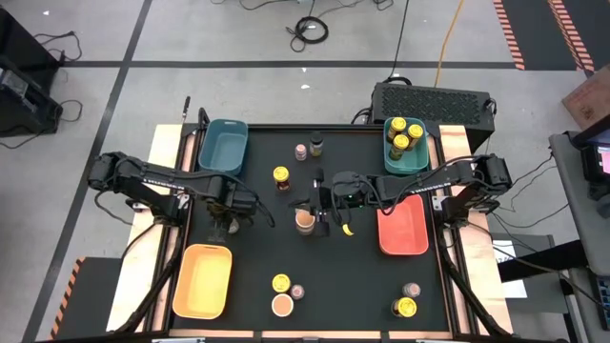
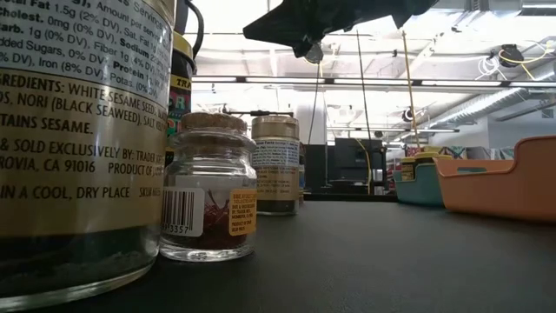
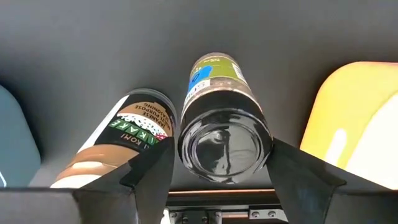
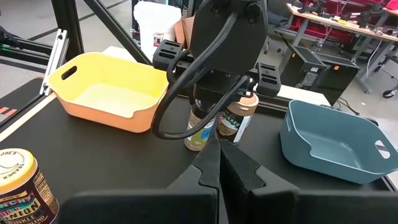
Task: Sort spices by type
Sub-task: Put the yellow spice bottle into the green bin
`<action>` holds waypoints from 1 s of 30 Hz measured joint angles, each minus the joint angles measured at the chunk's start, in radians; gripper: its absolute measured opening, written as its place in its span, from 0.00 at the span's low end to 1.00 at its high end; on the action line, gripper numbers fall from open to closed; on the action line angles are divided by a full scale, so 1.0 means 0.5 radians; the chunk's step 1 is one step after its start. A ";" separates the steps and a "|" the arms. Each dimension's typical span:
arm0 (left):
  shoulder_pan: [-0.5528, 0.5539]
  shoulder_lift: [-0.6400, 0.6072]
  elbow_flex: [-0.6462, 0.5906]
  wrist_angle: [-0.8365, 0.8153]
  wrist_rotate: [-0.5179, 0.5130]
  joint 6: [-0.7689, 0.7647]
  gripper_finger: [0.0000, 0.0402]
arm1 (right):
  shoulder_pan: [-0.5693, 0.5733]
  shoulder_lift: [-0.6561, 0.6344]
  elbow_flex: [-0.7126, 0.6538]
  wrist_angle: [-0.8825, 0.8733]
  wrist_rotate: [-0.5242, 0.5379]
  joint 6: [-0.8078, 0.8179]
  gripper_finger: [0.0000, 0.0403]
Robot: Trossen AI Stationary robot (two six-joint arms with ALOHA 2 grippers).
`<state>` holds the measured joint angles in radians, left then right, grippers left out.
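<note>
A dark-lidded spice jar (image 3: 222, 118) stands on the black table (image 1: 362, 286) between the left gripper's (image 3: 221, 165) fingers (image 3: 305, 174), which are slightly parted around it; whether they touch the glass cannot be told. A tan-lidded jar (image 3: 124, 140) stands just beside it. The yellow tray (image 1: 202, 279) and blue tray (image 1: 221, 144) flank that spot. The right gripper (image 4: 219, 163), fingers together, hovers mid-table. Beyond lies a grey taped floor (image 1: 76, 38).
</note>
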<state>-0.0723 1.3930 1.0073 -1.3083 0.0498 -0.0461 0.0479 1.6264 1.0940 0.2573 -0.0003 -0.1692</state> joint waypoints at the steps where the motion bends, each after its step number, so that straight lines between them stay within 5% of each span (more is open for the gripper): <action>1: 0.000 0.000 0.002 -0.009 -0.001 0.000 0.62 | 0.000 0.000 0.000 0.000 0.000 0.000 0.00; 18: -0.001 -0.099 0.581 -0.339 -0.094 0.001 0.63 | 0.000 -0.033 0.010 0.016 0.015 0.007 0.00; 23: -0.001 -0.420 0.574 0.156 -0.304 0.016 0.63 | -0.013 -0.112 0.081 -0.131 0.107 0.088 0.00; 30: -0.086 -1.067 0.071 1.184 -0.506 0.057 0.63 | -0.114 -0.127 0.179 -0.473 0.100 0.107 0.00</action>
<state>-0.1152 0.8596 1.0426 -0.7161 -0.2032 -0.0175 -0.0091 1.5627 1.1833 0.0206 0.0499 -0.1159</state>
